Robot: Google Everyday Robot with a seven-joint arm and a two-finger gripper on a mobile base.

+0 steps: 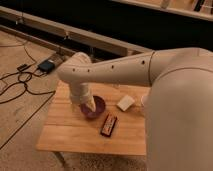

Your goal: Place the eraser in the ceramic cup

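The eraser [125, 102], a small off-white block, lies on the wooden table [70, 132] to the right of a dark purple bowl [98, 106]. My gripper [89, 106] hangs from the white forearm and points down over the bowl's left part, well left of the eraser. It stands open and holds nothing. The ceramic cup is hidden behind my large white arm [150, 70], which crosses the right side of the view.
A dark flat rectangular object with reddish markings [108, 125] lies in front of the bowl. Black cables and a small dark box [46, 66] lie on the floor left of the table. A dark wall runs behind.
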